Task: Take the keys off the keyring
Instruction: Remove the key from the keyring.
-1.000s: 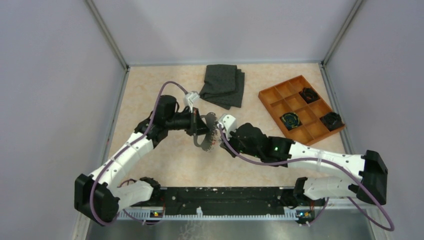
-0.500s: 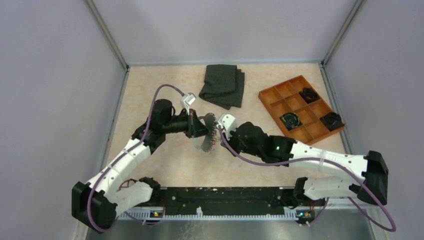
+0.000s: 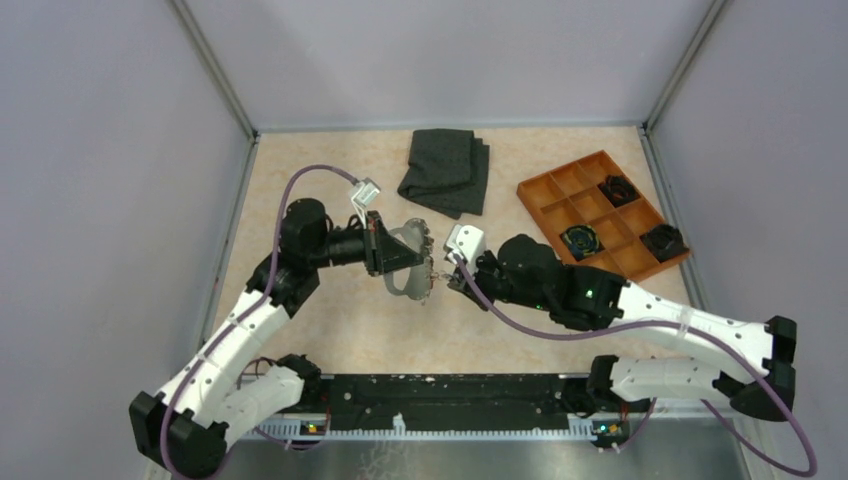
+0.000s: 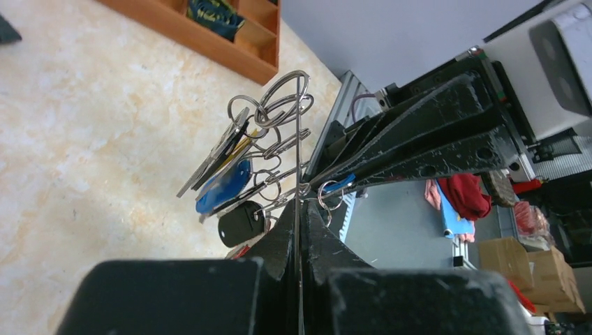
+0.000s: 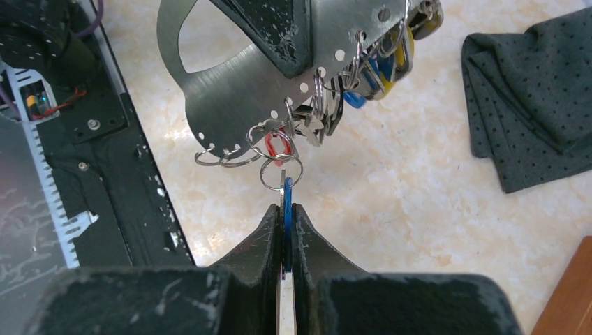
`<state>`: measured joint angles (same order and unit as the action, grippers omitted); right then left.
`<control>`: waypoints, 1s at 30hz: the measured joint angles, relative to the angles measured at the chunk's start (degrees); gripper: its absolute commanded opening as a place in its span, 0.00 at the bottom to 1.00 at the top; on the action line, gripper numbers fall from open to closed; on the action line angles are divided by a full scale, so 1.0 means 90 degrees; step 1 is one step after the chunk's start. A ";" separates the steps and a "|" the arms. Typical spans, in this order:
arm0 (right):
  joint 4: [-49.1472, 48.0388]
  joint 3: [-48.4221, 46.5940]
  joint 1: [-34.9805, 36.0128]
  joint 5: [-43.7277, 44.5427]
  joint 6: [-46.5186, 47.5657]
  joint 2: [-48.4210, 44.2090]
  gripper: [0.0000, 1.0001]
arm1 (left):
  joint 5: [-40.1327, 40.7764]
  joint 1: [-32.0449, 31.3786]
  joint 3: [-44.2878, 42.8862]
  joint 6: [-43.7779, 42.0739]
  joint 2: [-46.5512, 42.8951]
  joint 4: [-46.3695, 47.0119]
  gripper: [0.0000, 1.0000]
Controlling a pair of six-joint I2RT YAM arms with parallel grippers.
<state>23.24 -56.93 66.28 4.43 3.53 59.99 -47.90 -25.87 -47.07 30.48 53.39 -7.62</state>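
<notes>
Left gripper [image 4: 300,213] pinches the keyring [image 5: 230,91] — right gripper [image 5: 285,209] pinches a blue key [image 5: 287,192] hanging off it.

We saw a pale beige, marble-patterned table [image 3: 330,330] enclosed on three sides by plain lavender-grey wall panels: one at the left [image 3: 100,200], one at the back [image 3: 450,60] and one at the right [image 3: 770,150]. Slim aluminium corner posts [image 3: 217,70] joined the panels. A black perforated mounting rail [image 3: 450,395] ran along the table's near edge, with a grey metal ledge [image 3: 450,455] below it. The light was even, with only soft shadows. Past the table's edge, the left wrist view showed brown cardboard boxes [image 4: 555,269] and a bunched red cloth [image 4: 471,195].
</notes>
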 measured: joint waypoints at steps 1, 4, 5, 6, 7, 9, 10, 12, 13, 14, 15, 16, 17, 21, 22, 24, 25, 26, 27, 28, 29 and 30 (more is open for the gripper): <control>0.0049 -0.0041 0.0000 -0.0036 0.0049 -0.0061 0.00 | -0.0036 0.0000 -0.0039 0.0007 -0.0070 0.0017 0.00; 0.0119 -0.0124 0.0000 -0.0143 0.0155 -0.0236 0.00 | -0.0090 0.0000 -0.0131 0.0007 -0.0284 0.0056 0.00; 0.0153 -0.0151 0.0000 -0.0163 0.0175 -0.0277 0.00 | -0.0112 0.0000 -0.0155 0.0005 -0.0345 0.0068 0.00; 0.0165 -0.0153 0.0000 -0.0180 0.0209 -0.0323 0.00 | -0.0129 0.0000 -0.0177 0.0002 -0.0393 0.0078 0.00; 0.0189 -0.0153 0.0000 -0.0197 0.0223 -0.0352 0.00 | -0.0141 0.0000 -0.0189 0.0000 -0.0440 0.0090 0.00; 0.0206 -0.0155 0.0000 -0.0223 0.0265 -0.0376 0.00 | -0.0177 0.0000 -0.0206 -0.0019 -0.0505 0.0087 0.00; 0.0211 -0.0155 0.0000 -0.0236 0.0279 -0.0381 0.00 | -0.0197 0.0002 -0.0214 -0.0024 -0.0522 0.0085 0.00; 0.0221 -0.0155 0.0000 -0.0248 0.0306 -0.0389 0.00 | -0.0209 0.0000 -0.0226 -0.0046 -0.0546 0.0083 0.00; 0.0231 -0.0158 0.0000 -0.0255 0.0323 -0.0391 0.00 | -0.0221 0.0000 -0.0233 -0.0051 -0.0554 0.0083 0.00; 0.0255 -0.0175 0.0000 -0.0265 0.0325 -0.0393 0.00 | -0.0223 0.0000 -0.0240 -0.0056 -0.0559 0.0078 0.00; 0.0257 -0.0189 0.0000 -0.0270 0.0328 -0.0393 0.00 | -0.0228 0.0000 -0.0265 -0.0066 -0.0571 0.0068 0.00; 0.0260 -0.0202 0.0000 -0.0274 0.0328 -0.0401 0.00 | -0.0228 0.0002 -0.0267 -0.0066 -0.0571 0.0068 0.00; 0.0284 -0.0231 0.0000 -0.0284 0.0328 -0.0403 0.00 | -0.0240 0.0002 -0.0279 -0.0068 -0.0585 0.0068 0.00; 0.0291 -0.0272 0.0000 -0.0299 0.0328 -0.0410 0.00 | -0.0255 0.0002 -0.0294 -0.0070 -0.0636 0.0068 0.00; 0.0296 -0.0272 0.0000 -0.0306 0.0328 -0.0410 0.00 | -0.0262 0.0002 -0.0296 -0.0070 -0.0653 0.0070 0.00; 0.0316 -0.0272 0.0000 -0.0318 0.0328 -0.0410 0.00 | -0.0274 0.0002 -0.0296 -0.0068 -0.0673 0.0075 0.00; 0.0316 -0.0272 0.0000 -0.0325 0.0328 -0.0410 0.00 | -0.0284 0.0000 -0.0294 -0.0068 -0.0687 0.0083 0.00; 0.0318 -0.0272 0.0000 -0.0338 0.0328 -0.0410 0.00 | -0.0296 0.0002 -0.0296 -0.0068 -0.0704 0.0083 0.00; 0.0318 -0.0272 0.0000 -0.0340 0.0328 -0.0410 0.00 | -0.0301 0.0002 -0.0294 -0.0068 -0.0716 0.0087 0.00; 0.0321 -0.0272 0.0000 -0.0342 0.0328 -0.0410 0.00 | -0.0316 0.0002 -0.0296 -0.0068 -0.0729 0.0090 0.00; 0.0321 -0.0272 0.0000 -0.0345 0.0325 -0.0410 0.00 | -0.0323 0.0002 -0.0294 -0.0068 -0.0743 0.0090 0.00; 0.0321 -0.0272 0.0000 -0.0350 0.0325 -0.0410 0.00 | -0.0340 0.0002 -0.0296 -0.0068 -0.0750 0.0092 0.00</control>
<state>26.13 -59.37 66.28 1.28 6.46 56.29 -50.96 -25.85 -49.74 29.87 46.63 -6.79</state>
